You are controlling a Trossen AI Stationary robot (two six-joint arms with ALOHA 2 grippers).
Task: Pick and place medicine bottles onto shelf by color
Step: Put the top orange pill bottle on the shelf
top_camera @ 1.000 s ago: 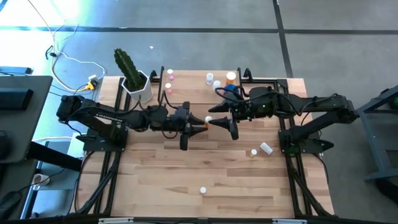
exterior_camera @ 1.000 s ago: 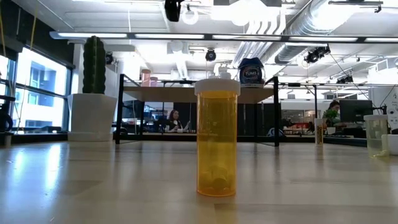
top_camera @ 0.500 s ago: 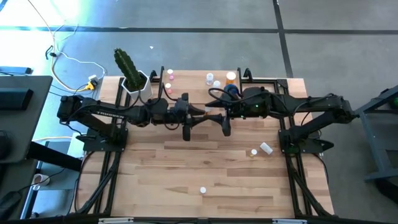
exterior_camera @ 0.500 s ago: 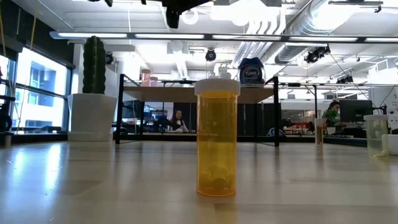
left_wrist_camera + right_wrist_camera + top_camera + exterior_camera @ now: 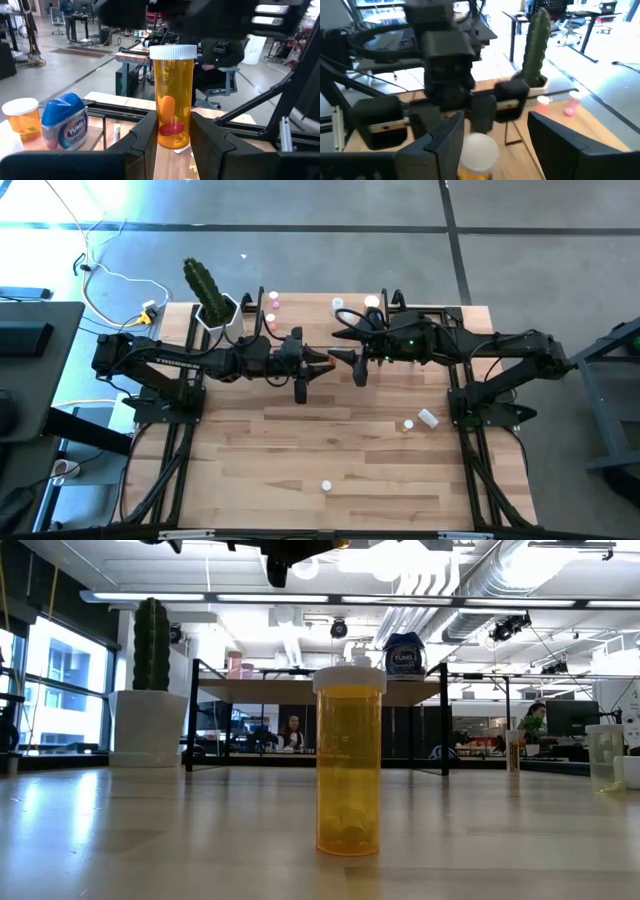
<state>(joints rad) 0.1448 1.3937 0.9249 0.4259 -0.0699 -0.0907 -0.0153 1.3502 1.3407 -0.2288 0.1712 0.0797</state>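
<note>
My left gripper [image 5: 320, 361] is shut on an orange medicine bottle [image 5: 172, 95] with a white cap, held high above the middle of the table. My right gripper [image 5: 340, 358] faces it, open. Its fingers stand on either side of the bottle's white cap [image 5: 478, 149], one of them close beside it. The shelf [image 5: 300, 690] stands at the far edge and carries a blue bottle [image 5: 64, 122] and an orange one [image 5: 21, 117]. Pink bottles [image 5: 272, 302] stand on the shelf's left part. Another orange bottle [image 5: 348, 760] stands upright on the table near the front edge. My left gripper pinches the orange bottle's lower body [image 5: 163, 134] between its two fingers. The fingers lie level and come from the table's left. The bottle stands upright in the hold, cap up, lifted clear of the table.
A cactus in a white pot [image 5: 215, 305] stands at the far left, beside the shelf. A clear bottle [image 5: 428, 418] and a small orange one [image 5: 407, 424] lie on the table's right side. People sit in the room beyond the table [image 5: 292, 732].
Both grippers have gone toward the table's far edge, staying face to face. My left gripper has carried the orange bottle along, upright and clear of the table. My right gripper has turned somewhat and stayed close to the bottle.
</note>
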